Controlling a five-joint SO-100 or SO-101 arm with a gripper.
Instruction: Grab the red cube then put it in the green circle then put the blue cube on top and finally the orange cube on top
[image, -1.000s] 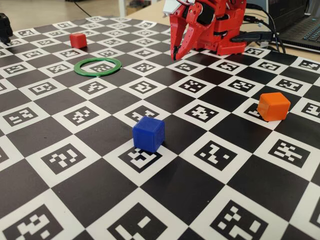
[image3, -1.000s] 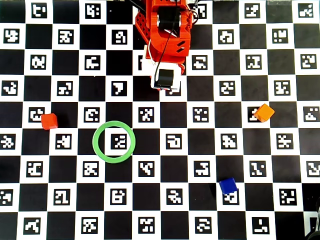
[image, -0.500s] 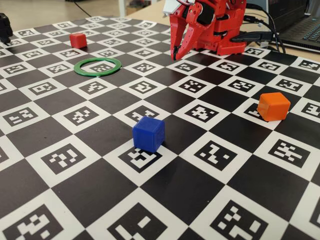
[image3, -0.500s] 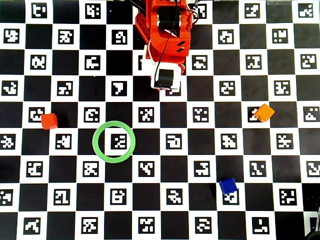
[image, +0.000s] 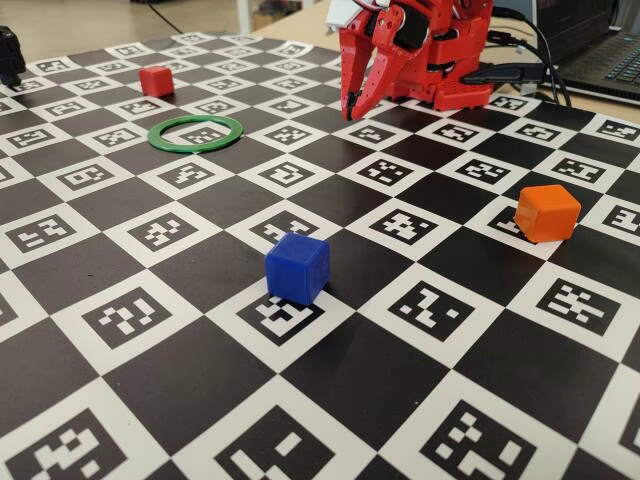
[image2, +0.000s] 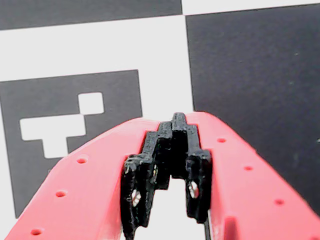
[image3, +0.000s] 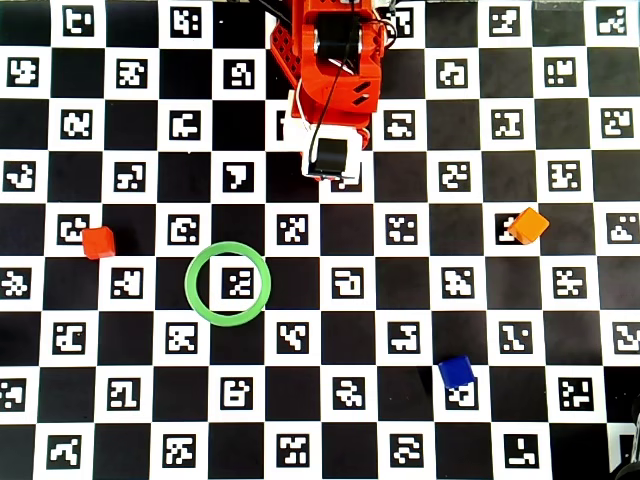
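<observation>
Red, blue and orange cubes all sit untouched, well apart from the gripper (image: 352, 108), whose jaws are nearly closed on nothing, and the green circle (image3: 228, 283) lies bare, so nothing is done yet.

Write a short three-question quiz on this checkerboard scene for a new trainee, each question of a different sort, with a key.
1. True or false: the thin flat green ring already has a cube inside it.
2. In the overhead view, which small matte plastic cube lies nearest the ring? A) red cube B) blue cube C) orange cube
3. Fill in: in the wrist view the red two-finger gripper holds ____.

Key:
1. False; only a printed marker shows inside it.
2. A
3. Nothing; its fingers are nearly together, with only the marker-printed checkerboard below.
</observation>
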